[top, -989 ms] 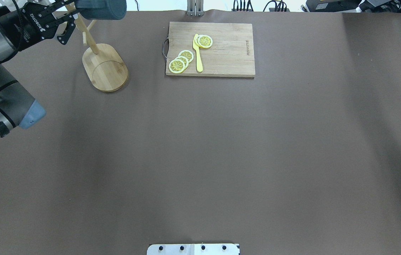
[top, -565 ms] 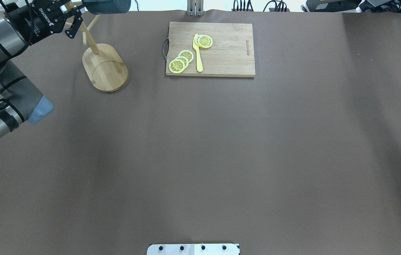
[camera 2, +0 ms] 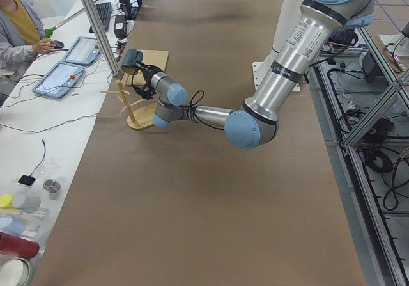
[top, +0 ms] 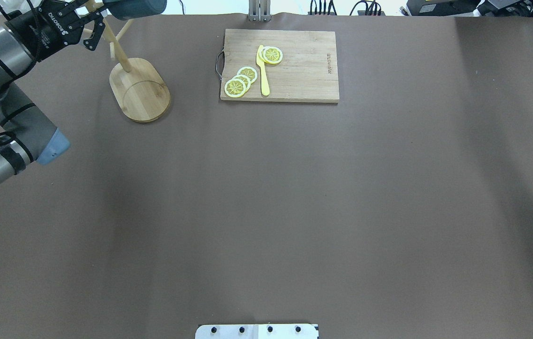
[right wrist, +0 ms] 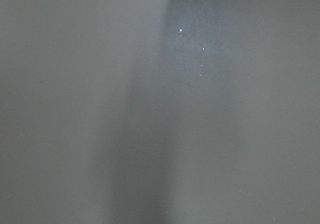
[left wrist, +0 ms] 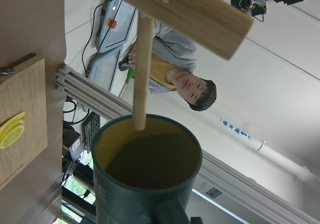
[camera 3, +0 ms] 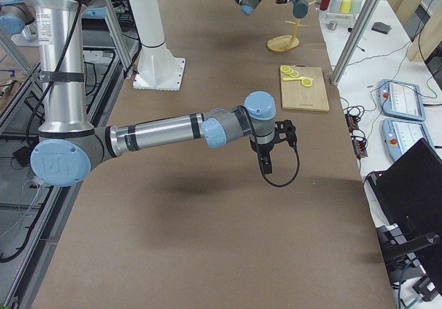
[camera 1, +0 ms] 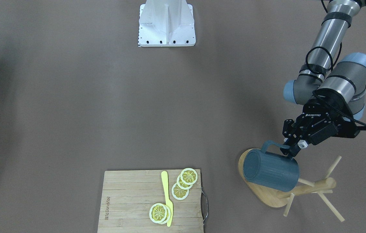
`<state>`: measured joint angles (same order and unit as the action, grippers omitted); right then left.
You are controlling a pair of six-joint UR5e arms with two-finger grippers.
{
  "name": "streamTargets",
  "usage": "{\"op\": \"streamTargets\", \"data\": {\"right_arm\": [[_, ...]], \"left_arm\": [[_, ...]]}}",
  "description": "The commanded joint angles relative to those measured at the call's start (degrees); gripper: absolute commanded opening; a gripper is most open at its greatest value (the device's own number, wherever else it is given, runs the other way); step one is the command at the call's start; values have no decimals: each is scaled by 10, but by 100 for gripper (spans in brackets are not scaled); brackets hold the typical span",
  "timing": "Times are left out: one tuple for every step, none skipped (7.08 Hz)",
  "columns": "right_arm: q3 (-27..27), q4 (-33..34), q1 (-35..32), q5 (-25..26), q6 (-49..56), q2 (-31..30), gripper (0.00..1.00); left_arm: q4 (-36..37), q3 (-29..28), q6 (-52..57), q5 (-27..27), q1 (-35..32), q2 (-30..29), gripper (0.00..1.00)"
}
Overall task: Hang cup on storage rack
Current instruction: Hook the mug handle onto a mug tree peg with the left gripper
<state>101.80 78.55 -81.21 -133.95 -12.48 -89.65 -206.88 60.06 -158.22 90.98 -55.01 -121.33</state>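
The cup is held sideways over the storage rack, its handle clamped in the closed left gripper; the right gripper is open and empty. The rack may be tipped if a peg is struck.

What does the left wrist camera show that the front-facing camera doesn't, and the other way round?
Only left wrist: the cup's yellowish inside, a peg tip at its mouth, a person behind. Only front-facing: the left claw gripping the cup near its handle, the rack's oval base. Both: cup, rack, cutting board, lemon slices.
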Motion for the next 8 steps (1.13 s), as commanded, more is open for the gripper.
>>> {"op": "streamTargets", "data": {"right_arm": [[2, -1, 0, -1, 0, 1, 100], [2, -1, 0, -1, 0, 1, 100], [2, -1, 0, -1, 0, 1, 100], [4, -1, 0, -2, -1, 0, 100], [5, -1, 0, -3, -2, 0, 100], [9, -1, 0, -3, -3, 0, 100], [9, -1, 0, -3, -4, 0, 100], [9, -1, 0, -3, -4, 0, 100]], "left_arm": [[-11, -11, -10, -4, -1, 2, 0], [-11, -17, -10, -4, -2, 3, 0], [-11, -21, -26, -7, -3, 6, 0], [-11, -28, -45, -13, -3, 7, 0], [-10, -30, -46, -13, -3, 9, 0], [-11, -30, -46, -13, -3, 12, 0], [-10, -30, -46, -13, -3, 16, 0], [-10, -31, -46, -13, -3, 17, 0]]}}
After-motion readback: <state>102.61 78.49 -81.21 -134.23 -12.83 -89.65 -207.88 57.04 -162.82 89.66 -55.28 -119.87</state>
